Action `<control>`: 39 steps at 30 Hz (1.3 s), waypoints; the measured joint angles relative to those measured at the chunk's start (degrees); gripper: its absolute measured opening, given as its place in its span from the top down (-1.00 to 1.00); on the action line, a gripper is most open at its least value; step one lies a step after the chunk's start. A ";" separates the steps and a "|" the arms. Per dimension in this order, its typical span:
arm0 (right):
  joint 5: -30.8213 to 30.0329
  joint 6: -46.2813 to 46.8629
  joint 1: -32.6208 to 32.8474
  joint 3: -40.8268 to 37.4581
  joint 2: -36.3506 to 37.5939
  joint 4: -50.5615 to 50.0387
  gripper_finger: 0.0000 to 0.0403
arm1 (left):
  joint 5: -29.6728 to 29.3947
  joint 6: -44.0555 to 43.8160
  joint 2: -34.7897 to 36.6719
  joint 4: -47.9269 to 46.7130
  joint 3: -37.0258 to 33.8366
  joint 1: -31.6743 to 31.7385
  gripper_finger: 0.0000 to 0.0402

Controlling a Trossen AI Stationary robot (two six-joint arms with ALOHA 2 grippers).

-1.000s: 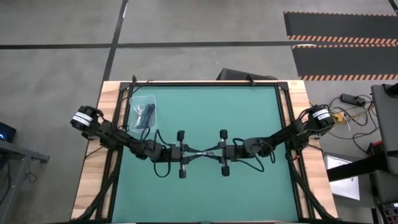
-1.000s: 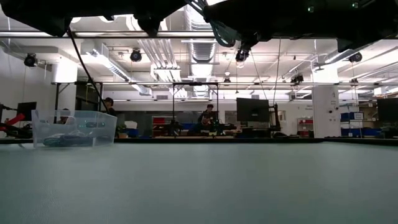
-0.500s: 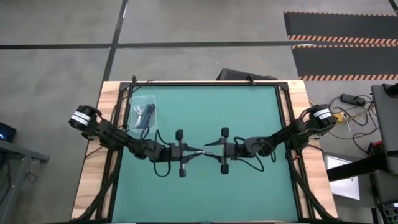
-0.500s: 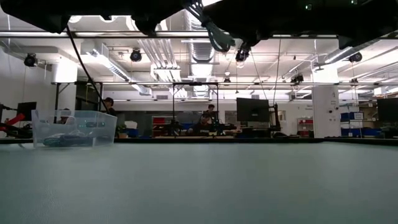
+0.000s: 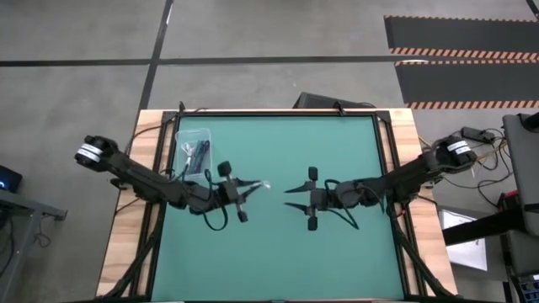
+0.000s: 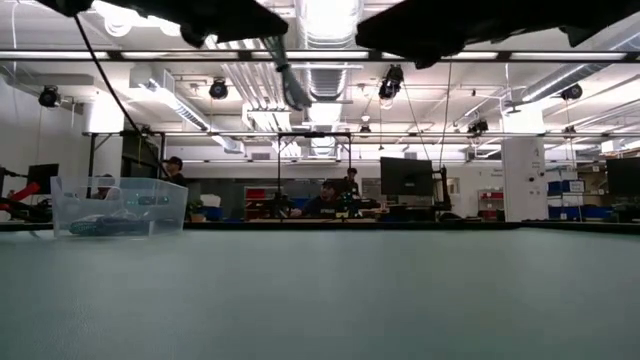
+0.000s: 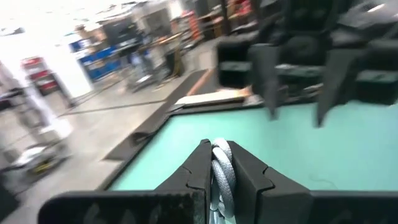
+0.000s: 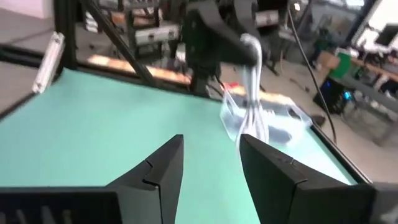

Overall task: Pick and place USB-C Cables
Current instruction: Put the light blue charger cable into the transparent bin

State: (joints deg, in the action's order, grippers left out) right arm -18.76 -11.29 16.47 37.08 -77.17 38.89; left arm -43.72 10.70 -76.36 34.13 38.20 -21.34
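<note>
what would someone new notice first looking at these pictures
Most striking is the pale silvery cable pinched in the left pincer, held above the green mat near the table's middle; in the right wrist view it dangles as a pale loop. Facing it from the other side is the right pincer, fingers spread and empty. At the mat's far left corner stands a clear plastic bin with other cables inside.

Green mat table (image 5: 278,244) with wood edges, sitting on grey concrete floor (image 5: 76,76) with dark seam lines. Hazard-striped black mats (image 5: 459,59) at 1 o'clock. Grey cabinet (image 5: 522,177) at 3 o'clock. Low view: open workshop hall, exposed ceiling ducts (image 6: 245,85), bright strip lights, white column (image 6: 522,180), dark monitor (image 6: 405,177), seated people (image 6: 322,200) at far benches.
</note>
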 joint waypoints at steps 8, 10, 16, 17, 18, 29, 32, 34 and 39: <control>-0.95 2.67 0.00 -0.08 4.45 -9.41 0.29 | -12.32 -3.52 7.85 -14.12 -0.04 0.39 0.92; -0.96 2.74 0.00 -0.17 4.84 -10.76 0.29 | -12.65 -5.44 9.46 -17.13 0.00 0.89 0.92; -0.95 2.20 0.00 -0.24 5.30 -12.86 0.30 | -12.95 -11.79 13.81 -25.16 0.19 2.57 0.92; -0.93 1.71 0.00 -0.24 5.38 -13.24 0.31 | -12.94 -12.52 14.39 -26.21 0.15 2.83 0.92; -0.95 1.45 0.00 -0.24 5.45 -13.47 0.31 | -12.93 -13.38 15.02 -27.96 0.15 3.03 0.92; -0.85 -3.28 -0.19 -1.94 10.25 -15.05 0.41 | -11.85 -21.68 20.78 -44.65 0.44 4.98 0.92; -0.82 -2.99 -0.58 -2.99 11.84 -15.00 0.44 | -11.77 -22.74 22.84 -49.42 0.44 5.85 0.92; -0.84 -2.54 -0.78 -3.95 12.81 -14.68 0.47 | -11.73 -23.54 24.44 -51.95 0.60 6.66 0.92; -0.83 -1.34 -1.44 -6.17 14.50 -13.81 0.52 | -11.00 -24.12 27.24 -60.98 3.95 9.05 0.92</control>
State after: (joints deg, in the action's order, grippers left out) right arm -19.59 -12.63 15.03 30.91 -62.67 25.08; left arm -54.72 -13.42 -49.12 -26.85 42.15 -12.30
